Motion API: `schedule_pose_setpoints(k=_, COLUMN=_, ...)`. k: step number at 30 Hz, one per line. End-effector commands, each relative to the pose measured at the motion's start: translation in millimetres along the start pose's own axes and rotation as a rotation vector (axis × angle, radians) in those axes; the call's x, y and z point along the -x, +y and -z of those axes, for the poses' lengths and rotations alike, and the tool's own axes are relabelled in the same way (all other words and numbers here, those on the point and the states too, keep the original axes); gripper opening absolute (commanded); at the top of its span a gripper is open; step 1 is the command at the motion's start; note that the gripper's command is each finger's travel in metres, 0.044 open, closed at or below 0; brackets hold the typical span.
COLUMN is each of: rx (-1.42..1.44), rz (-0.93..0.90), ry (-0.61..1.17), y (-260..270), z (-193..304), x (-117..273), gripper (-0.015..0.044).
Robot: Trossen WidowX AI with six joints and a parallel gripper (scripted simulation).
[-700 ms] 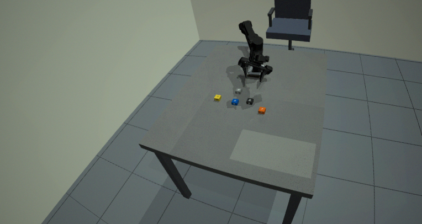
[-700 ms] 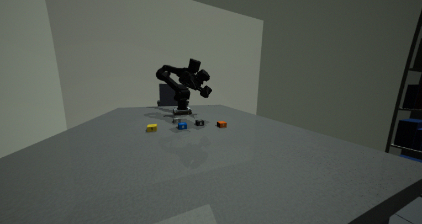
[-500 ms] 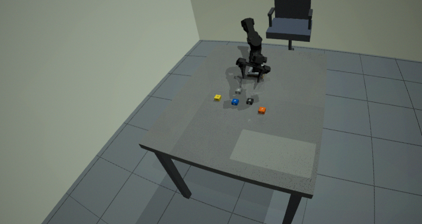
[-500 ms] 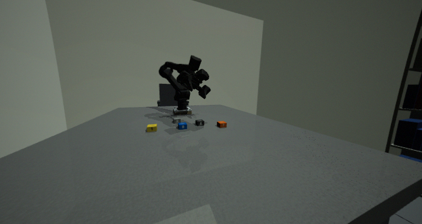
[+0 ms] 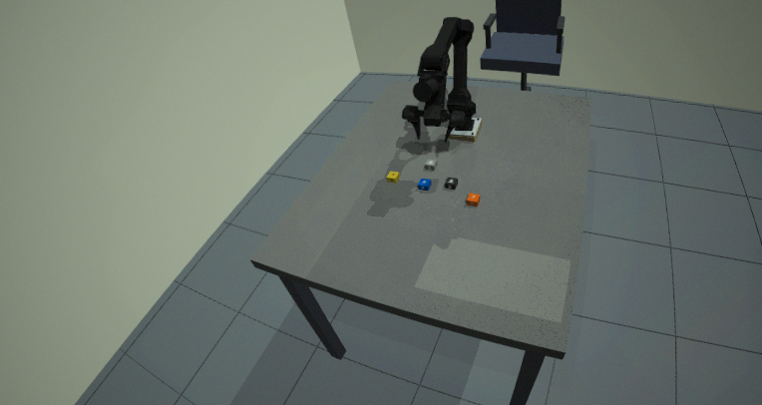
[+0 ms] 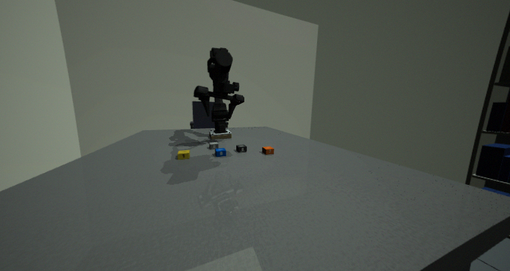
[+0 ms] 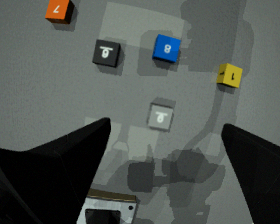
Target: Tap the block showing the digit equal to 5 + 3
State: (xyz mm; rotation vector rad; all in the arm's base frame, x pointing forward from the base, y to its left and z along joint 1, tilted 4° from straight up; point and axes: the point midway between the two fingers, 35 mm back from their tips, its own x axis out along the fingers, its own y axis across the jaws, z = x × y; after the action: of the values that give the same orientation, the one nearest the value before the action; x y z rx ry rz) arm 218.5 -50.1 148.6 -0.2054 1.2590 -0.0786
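A blue block (image 5: pixel 424 184) (image 6: pixel 220 152) (image 7: pixel 166 48) shows an 8, upside down in the wrist view. A grey block (image 5: pixel 430 165) (image 6: pixel 213 145) (image 7: pixel 160 117) and a black block (image 5: pixel 451 183) (image 6: pixel 241 148) (image 7: pixel 106 53) each show an underlined digit, 6 or 9, hard to tell which. A yellow block (image 5: pixel 393 177) (image 6: pixel 183 154) (image 7: pixel 229 75) shows a 1, an orange block (image 5: pixel 473 200) (image 6: pixel 268 150) (image 7: pixel 59 11) a 7. My gripper (image 5: pixel 433 140) (image 6: pixel 218 117) (image 7: pixel 167 127) is open and empty, above the table on the arm-base side of the blocks, touching none.
The arm's base plate (image 5: pixel 476 128) (image 6: pixel 220 135) (image 7: pixel 111 202) stands on the table (image 5: pixel 346 231) (image 6: pixel 321 197) behind the grey block. The grey block is nearest the base; the black block lies beside the blue one. A chair (image 5: pixel 522 50) stands behind the table.
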Motion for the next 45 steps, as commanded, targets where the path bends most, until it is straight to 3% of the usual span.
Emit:
schedule_pose_setpoints(k=1, rx=-0.185, rz=-0.112, ry=0.237, y=-19, z=12, x=4, gripper=0.04)
schedule_pose_setpoints(k=30, rx=-0.185, rz=-0.112, ry=0.237, y=-18, z=10, x=4, gripper=0.04)
schedule_pose_setpoints(k=38, rx=-0.187, rz=-0.121, ry=0.23, y=50, z=-75, x=-4, gripper=0.04)
schedule_pose_setpoints(k=45, rx=-0.187, rz=-0.122, ry=0.229, y=58, z=-82, x=-5, gripper=0.04)
